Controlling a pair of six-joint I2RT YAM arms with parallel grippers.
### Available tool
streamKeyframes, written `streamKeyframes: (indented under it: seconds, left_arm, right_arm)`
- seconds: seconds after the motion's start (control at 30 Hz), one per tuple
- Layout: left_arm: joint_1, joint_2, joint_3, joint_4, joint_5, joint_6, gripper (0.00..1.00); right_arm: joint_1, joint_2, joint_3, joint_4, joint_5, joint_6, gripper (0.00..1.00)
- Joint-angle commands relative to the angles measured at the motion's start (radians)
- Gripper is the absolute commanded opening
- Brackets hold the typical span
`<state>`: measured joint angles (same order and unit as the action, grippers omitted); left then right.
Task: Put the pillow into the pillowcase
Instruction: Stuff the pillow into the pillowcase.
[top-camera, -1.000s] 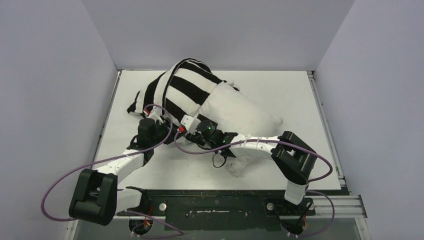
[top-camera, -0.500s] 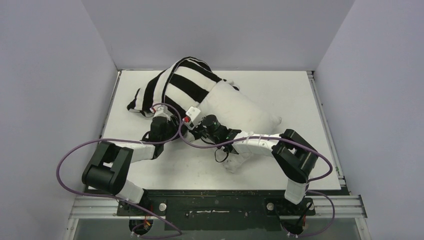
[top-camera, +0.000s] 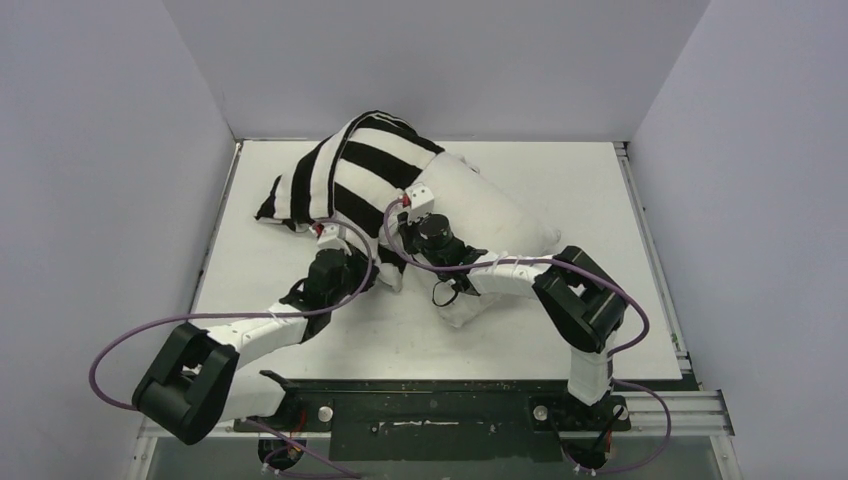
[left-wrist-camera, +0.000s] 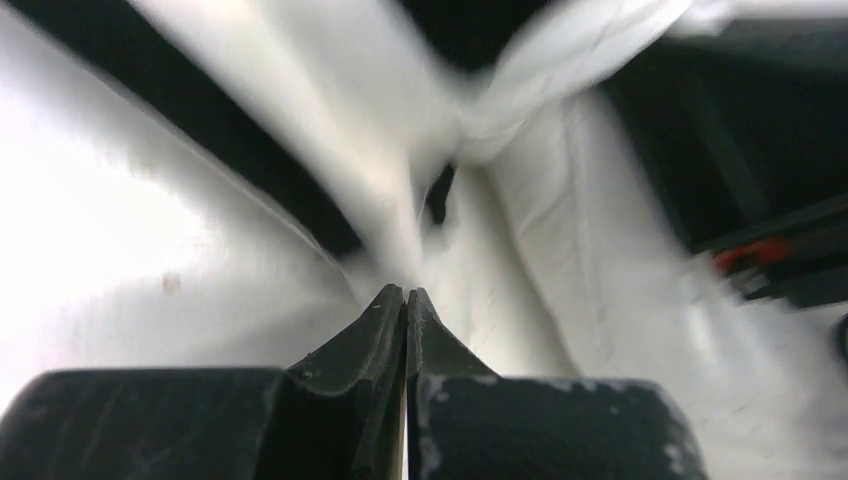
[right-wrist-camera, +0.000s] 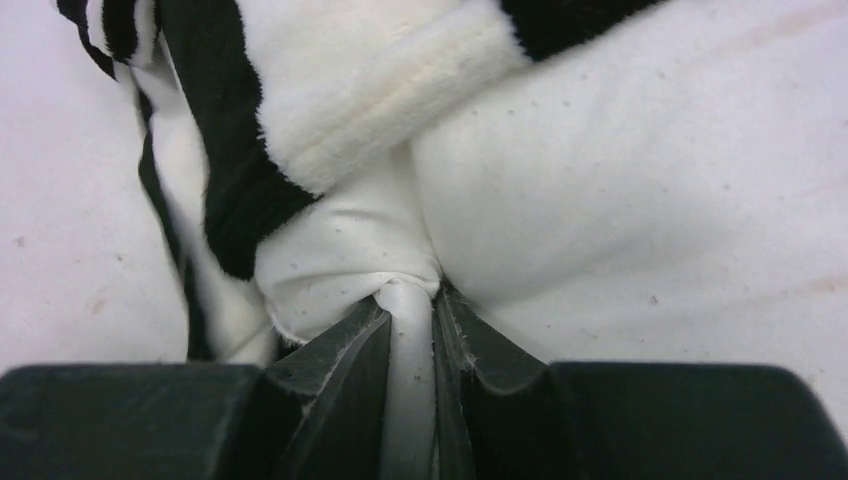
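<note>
The right jaws pinched a fold of the pillow (right-wrist-camera: 620, 180) just where the pillowcase (right-wrist-camera: 390, 90) hem ended. The left jaws were pressed together at the cloth beside them, on nothing I could make out. One pillow, one pillowcase: the pillow lay slantwise on the worktop (top-camera: 580, 180) — far-left end sleeved, bare end near-right, under the right arm.

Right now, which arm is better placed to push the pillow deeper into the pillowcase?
Right. Right gripper pinches the pillow at the pillowcase edge; left gripper is shut with no clear hold.
</note>
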<state>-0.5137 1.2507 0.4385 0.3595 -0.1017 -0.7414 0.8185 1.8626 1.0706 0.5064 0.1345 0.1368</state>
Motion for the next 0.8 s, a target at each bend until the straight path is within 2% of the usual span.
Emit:
streamKeyframes:
  seconds: [0.0, 0.13, 0.3, 0.4, 0.47, 0.57, 0.67, 0.77]
  left_arm:
    - [-0.049, 0.033, -0.064, -0.061, 0.007, -0.064, 0.0]
    - [-0.085, -0.014, -0.089, -0.085, -0.027, -0.084, 0.0]
    - [-0.118, -0.11, -0.092, -0.138, -0.087, -0.072, 0.0]
    - [-0.094, -0.135, -0.056, -0.156, -0.193, -0.007, 0.0]
    - [-0.028, -0.11, -0.012, -0.143, -0.197, 0.026, 0.13]
    - [0.055, -0.042, 0.045, -0.026, -0.139, 0.071, 0.37]
    - [0.079, 0.038, 0.102, 0.05, -0.123, 0.128, 0.46]
    - [0.083, 0.11, 0.148, 0.117, -0.093, 0.153, 0.5]
  right_arm:
    - [-0.01, 0.041, 0.037, 0.11, 0.129, 0.149, 0.0]
    - [-0.014, 0.05, 0.056, 0.118, 0.162, 0.17, 0.0]
    - [-0.022, 0.059, 0.043, 0.156, 0.134, 0.206, 0.0]
    - [-0.018, 0.039, 0.006, 0.198, 0.093, 0.195, 0.0]
    - [-0.018, 0.028, -0.005, 0.204, 0.067, 0.194, 0.0]
    - [-0.014, 0.018, -0.009, 0.202, 0.057, 0.187, 0.0]
    - [-0.013, 0.01, -0.009, 0.202, 0.054, 0.185, 0.0]
    - [-0.01, 0.007, -0.006, 0.2, 0.048, 0.19, 0.0]
